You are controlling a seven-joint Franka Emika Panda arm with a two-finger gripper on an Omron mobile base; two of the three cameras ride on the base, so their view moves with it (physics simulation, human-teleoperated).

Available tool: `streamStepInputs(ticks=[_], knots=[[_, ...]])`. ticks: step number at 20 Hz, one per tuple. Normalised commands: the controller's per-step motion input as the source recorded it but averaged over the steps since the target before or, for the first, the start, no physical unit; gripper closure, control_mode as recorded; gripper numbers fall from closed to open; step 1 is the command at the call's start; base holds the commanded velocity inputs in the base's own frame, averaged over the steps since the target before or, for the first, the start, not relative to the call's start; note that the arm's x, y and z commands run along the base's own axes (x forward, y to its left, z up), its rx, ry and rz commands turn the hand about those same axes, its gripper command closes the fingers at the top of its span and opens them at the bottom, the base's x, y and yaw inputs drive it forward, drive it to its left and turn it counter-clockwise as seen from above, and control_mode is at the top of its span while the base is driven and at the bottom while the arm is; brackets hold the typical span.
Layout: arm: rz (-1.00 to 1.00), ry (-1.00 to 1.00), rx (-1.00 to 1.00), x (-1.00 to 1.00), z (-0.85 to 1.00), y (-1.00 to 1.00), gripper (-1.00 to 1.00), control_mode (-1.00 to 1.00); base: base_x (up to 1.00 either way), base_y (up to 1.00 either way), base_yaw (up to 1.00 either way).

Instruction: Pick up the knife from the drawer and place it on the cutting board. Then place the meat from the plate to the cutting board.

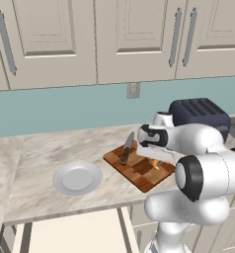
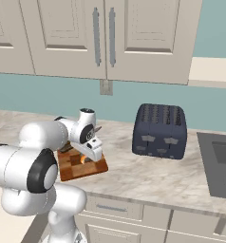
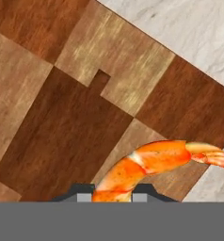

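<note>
The checkered light-and-dark wooden cutting board (image 1: 141,170) lies on the marble counter, the empty round grey-white plate (image 1: 77,178) just beside it. A brown-handled steel knife (image 1: 126,149) already rests on the board. Above the board, the gripper (image 3: 113,196) pinches the curved orange shrimp-like meat (image 3: 151,164), low, probably for release.

We are seeing a glossy white arm (image 1: 203,163) built of rounded, bulbous segments, each one looking like a smooth moulded shell. Dark, nearly black rings are showing at its joints, one capping the big near link. The hand is wearing a white casing with a dark panel, and two small dark fingertips (image 3: 81,192) are ending the gripper (image 3: 113,194).
</note>
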Motion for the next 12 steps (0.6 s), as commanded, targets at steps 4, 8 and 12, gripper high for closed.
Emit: streamStepInputs(ticks=[4,8,12], knots=[[0.0,0.0,0.0,0.0,-0.44,0.04,-1.0,-1.0,0.0,0.0,0.0],[0.0,-0.01,0.0,-0.01,-0.13,0.05,-1.0,-1.0,0.0,0.0,0.0],[0.0,-0.08,0.0,-0.09,0.04,0.0,-1.0,-1.0,0.0,0.0,0.0]])
